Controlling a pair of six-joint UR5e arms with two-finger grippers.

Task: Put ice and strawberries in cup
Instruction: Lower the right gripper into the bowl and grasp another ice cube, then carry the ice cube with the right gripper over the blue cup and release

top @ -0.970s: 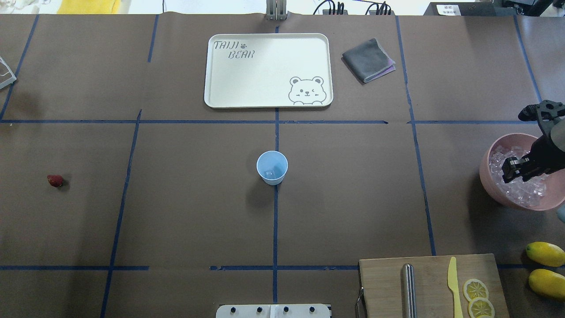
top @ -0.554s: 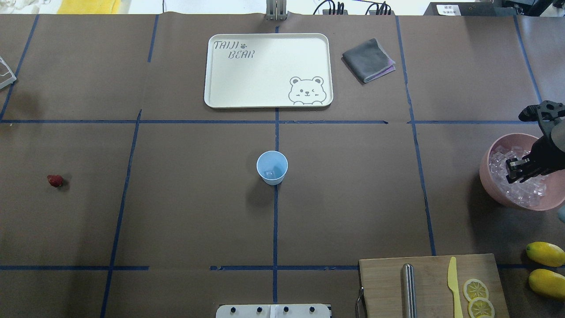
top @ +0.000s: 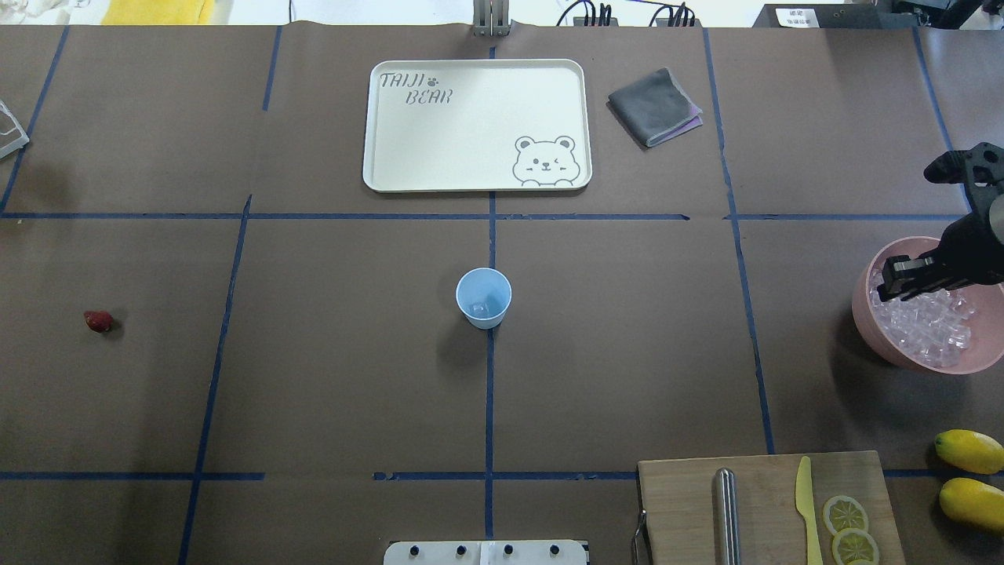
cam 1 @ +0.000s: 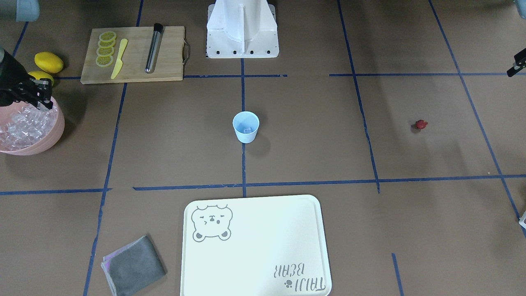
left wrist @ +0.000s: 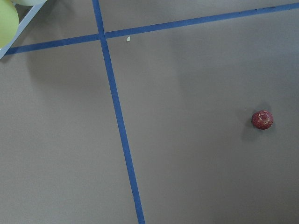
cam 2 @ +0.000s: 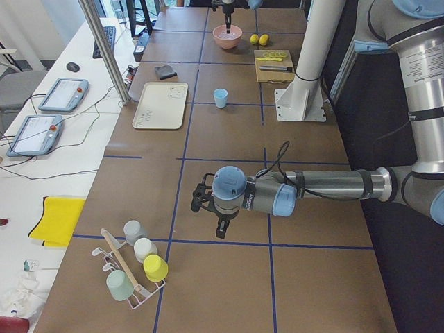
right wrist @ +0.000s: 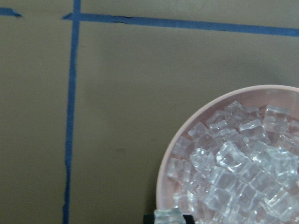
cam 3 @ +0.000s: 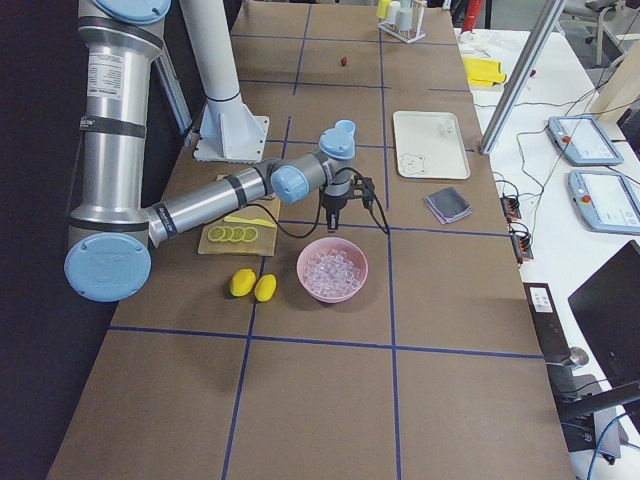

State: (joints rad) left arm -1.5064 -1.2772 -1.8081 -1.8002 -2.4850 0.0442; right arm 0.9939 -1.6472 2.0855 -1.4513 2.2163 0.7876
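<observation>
My right gripper hangs over the 10 o'clock rim of the pink bowl, jaws pinching one ice cube above the heaped ice. The cup stands upright mid-bench, well apart at the bowl's 9 o'clock, with a clear cube inside. The strawberry lies alone at the cup's 9 o'clock. The left gripper hovers above the bench near it; I cannot tell how its jaws stand.

Bare tabletop between bowl and cup
</observation>
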